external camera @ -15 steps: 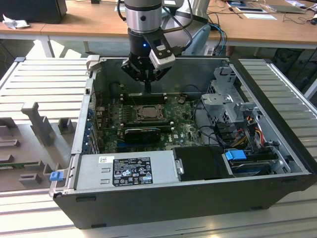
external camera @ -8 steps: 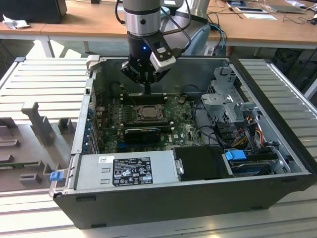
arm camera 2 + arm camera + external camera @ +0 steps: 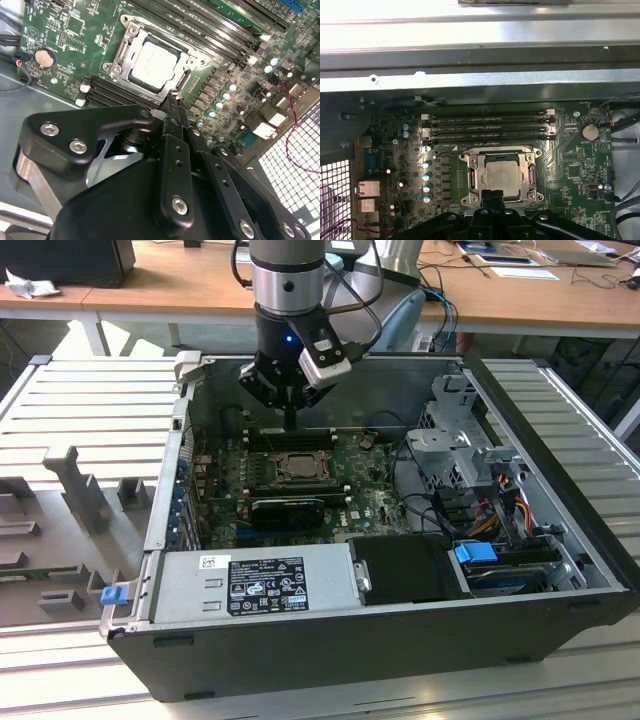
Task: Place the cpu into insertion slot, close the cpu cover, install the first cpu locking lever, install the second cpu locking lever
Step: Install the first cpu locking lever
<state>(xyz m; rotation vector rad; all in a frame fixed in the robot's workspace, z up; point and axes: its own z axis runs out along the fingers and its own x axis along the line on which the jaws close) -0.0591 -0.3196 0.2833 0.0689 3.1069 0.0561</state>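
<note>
The cpu (image 3: 155,62) lies flat in the insertion slot (image 3: 114,68) on the green board, its pale metal face up. The cpu cover (image 3: 131,44) lies down around it as a silvery frame. My gripper (image 3: 173,100) hangs just above the socket's edge on the side of the nearest memory slots, its fingers pressed together with nothing between them. In the first wrist view the fingertips (image 3: 493,193) meet at the rim of the cpu cover (image 3: 470,167), beside the cpu (image 3: 501,174). In the exterior view the gripper (image 3: 290,423) stands over the socket (image 3: 297,469) inside the open computer case.
Long black memory slots (image 3: 490,127) flank the socket. A black card (image 3: 288,508) sits in front of it, with the power supply (image 3: 255,580) along the near wall and a drive cage (image 3: 460,440) at the exterior view's right. Case walls (image 3: 165,490) enclose the board.
</note>
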